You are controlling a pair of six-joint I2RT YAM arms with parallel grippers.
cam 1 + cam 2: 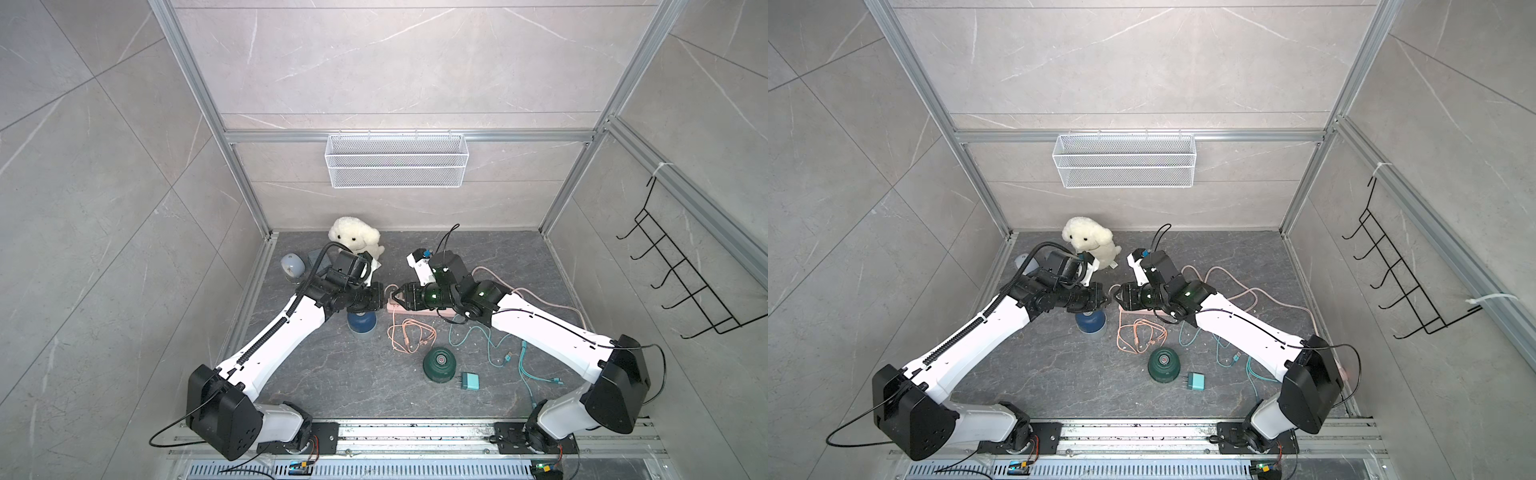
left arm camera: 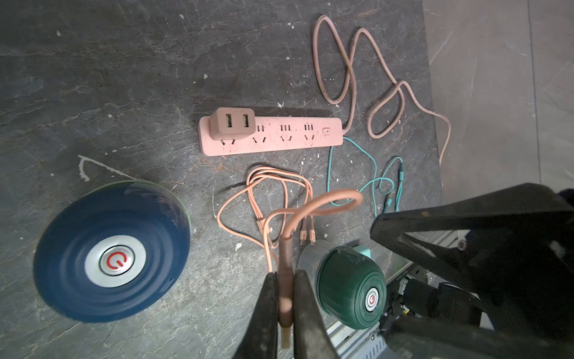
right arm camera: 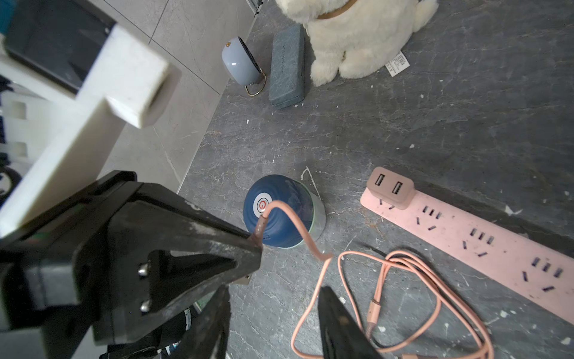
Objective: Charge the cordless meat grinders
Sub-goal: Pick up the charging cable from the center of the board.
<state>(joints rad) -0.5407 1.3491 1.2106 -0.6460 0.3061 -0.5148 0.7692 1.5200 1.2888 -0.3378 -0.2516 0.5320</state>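
Pinches the plug end of the pink cable [image 2: 285,258] in the left gripper [image 2: 285,279], fingers pressed together on it, connector tip poking out past them. Holds the right gripper [image 3: 275,289] spread, nearly tip to tip with the left in both top views, over one end of the pink power strip [image 2: 279,140]; has a slack run of that same cable passing through the gap, not clamped. Has the navy blue meat grinder [image 1: 362,325] standing on the table [image 1: 332,382] just beneath the left gripper and slightly toward the front edge, clear of the fingers (red power symbol on its silver cap facing up). Has the dark green meat grinder [image 1: 440,364] upright too, nearer the front edge and right of the middle, well apart from both grippers, with the teal adapter [image 1: 471,381] just beside it. Shows the pink adapter [image 2: 231,126] seated in the strip's end socket.
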